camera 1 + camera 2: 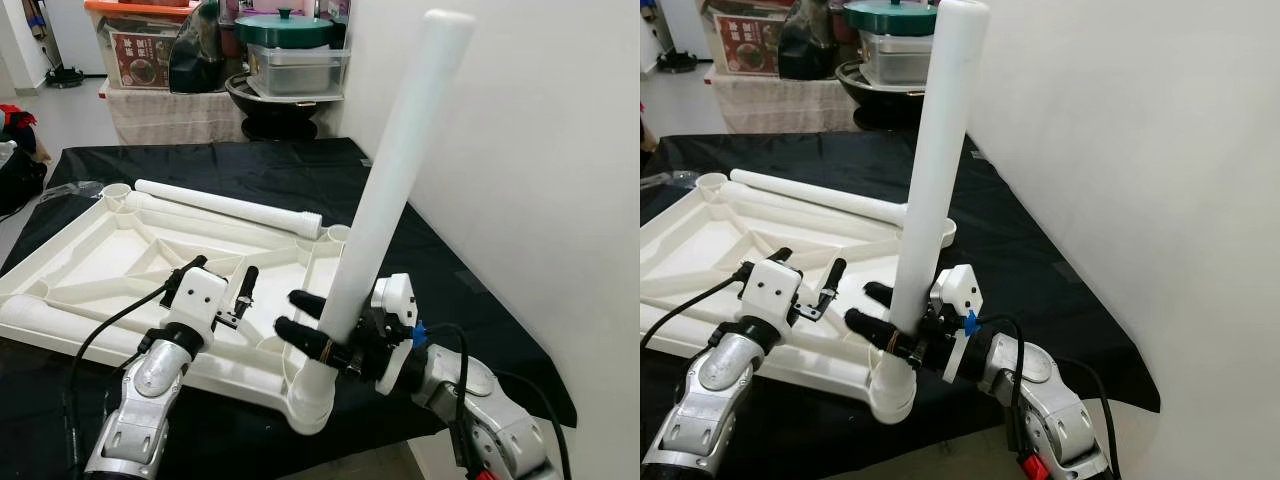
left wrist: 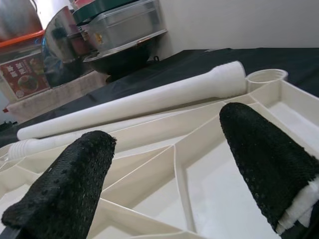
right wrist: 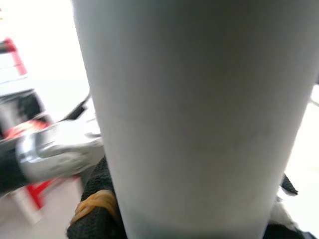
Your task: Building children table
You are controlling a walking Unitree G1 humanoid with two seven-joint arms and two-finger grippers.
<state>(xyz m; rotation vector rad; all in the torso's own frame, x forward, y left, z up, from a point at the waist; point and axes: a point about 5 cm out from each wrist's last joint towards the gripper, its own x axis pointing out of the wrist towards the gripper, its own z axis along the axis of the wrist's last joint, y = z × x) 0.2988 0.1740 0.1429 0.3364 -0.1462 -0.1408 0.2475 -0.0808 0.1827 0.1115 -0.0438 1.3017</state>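
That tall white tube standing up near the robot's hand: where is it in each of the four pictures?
Left eye: upright leg, right of centre.
Right eye: centre-left.
Left wrist: not in it.
Right wrist: close up, between the fingers.
Shared landmark: lying leg across the tabletop.

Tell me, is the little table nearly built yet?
Not yet. The tabletop lies upside down on the black cloth. The right gripper is holding one white leg standing in the near corner socket. Another leg lies loose across the tabletop, and other sockets look empty.

The white leg [image 1: 385, 190] hides the corner socket's inside — and the tabletop's [image 1: 110, 250] left edge is cut off
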